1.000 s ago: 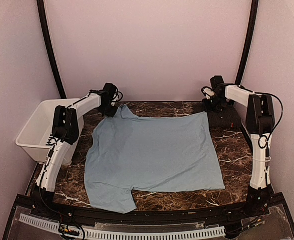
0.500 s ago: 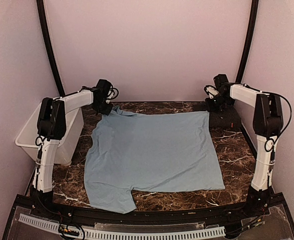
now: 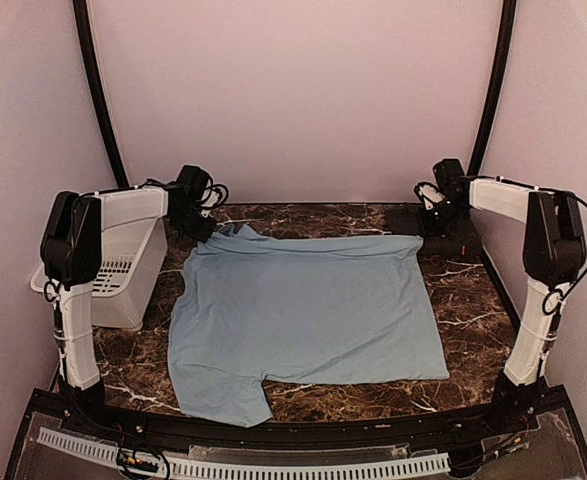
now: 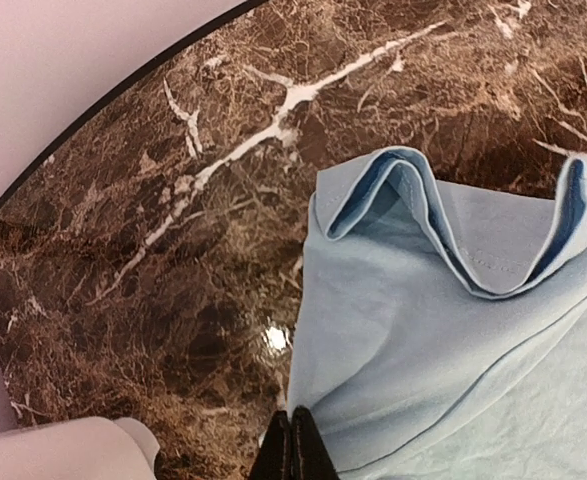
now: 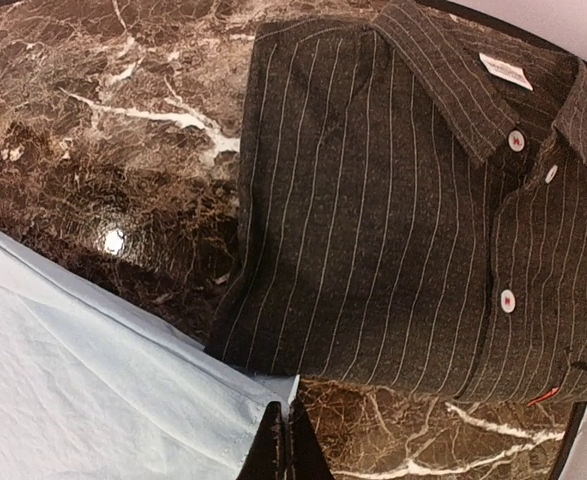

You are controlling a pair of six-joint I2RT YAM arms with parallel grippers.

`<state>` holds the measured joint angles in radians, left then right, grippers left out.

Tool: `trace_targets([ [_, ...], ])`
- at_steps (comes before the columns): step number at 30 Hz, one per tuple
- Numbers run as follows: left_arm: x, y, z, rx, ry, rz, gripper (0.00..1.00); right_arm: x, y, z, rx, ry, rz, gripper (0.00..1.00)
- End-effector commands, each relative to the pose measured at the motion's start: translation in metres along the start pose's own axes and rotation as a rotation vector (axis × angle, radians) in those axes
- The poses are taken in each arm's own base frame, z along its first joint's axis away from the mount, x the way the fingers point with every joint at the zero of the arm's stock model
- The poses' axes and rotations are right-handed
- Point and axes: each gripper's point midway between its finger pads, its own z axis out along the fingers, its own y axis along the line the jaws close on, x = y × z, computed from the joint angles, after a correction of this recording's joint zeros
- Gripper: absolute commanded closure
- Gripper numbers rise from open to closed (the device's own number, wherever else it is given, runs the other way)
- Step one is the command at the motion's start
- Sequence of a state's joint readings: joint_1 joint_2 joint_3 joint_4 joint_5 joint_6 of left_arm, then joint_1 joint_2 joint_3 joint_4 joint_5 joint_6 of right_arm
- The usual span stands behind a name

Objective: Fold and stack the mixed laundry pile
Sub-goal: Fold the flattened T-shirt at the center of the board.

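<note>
Left tool (image 4: 295, 440) and right tool (image 5: 283, 440) each pinched shut on a far corner of the blue T-shirt (image 3: 303, 300), spread flat on the tabletop (image 3: 465, 300) — both bites look shallow, so a hem may slip under tension, and the right corner touches the folded black shirt (image 5: 393, 200), which could drag askew.

Both arms stretch out low toward the far corners, left pincer (image 3: 206, 230) and right pincer (image 3: 423, 224) clamped tight.

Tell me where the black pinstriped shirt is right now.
In the top view, the black pinstriped shirt lies folded at the far right corner of the table, right beside the light blue T-shirt corner pinched by the right gripper.
</note>
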<state>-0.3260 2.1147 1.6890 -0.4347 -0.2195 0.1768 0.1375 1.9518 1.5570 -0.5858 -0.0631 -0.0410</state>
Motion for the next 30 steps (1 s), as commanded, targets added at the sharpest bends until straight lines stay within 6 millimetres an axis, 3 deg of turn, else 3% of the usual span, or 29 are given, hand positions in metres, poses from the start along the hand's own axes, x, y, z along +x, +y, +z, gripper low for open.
trace_targets([
  [1, 0.004, -0.006, -0.031, 0.03, -0.056, 0.009, 1.0, 0.002, 0.004, -0.011, 0.01, -0.027, 0.029, 1.0],
  [8, 0.037, -0.031, -0.041, 0.082, -0.012, 0.054, 1.0, 0.031, 0.011, -0.007, 0.02, 0.027, 0.054, 1.0],
  [9, 0.047, -0.039, -0.042, 0.093, 0.008, 0.062, 1.0, 0.043, 0.011, -0.005, 0.029, 0.048, 0.066, 1.0],
  [13, 0.064, -0.045, -0.04, 0.074, 0.058, 0.101, 1.0, 0.057, 0.014, -0.001, 0.036, 0.075, 0.067, 1.0],
  [20, 0.084, -0.038, -0.04, 0.008, 0.13, 0.114, 1.0, 0.069, 0.019, -0.001, 0.055, 0.095, 0.063, 1.0],
  [30, 0.087, -0.017, -0.047, -0.095, 0.138, 0.105, 1.0, 0.071, 0.006, -0.012, 0.133, 0.091, 0.069, 1.0],
])
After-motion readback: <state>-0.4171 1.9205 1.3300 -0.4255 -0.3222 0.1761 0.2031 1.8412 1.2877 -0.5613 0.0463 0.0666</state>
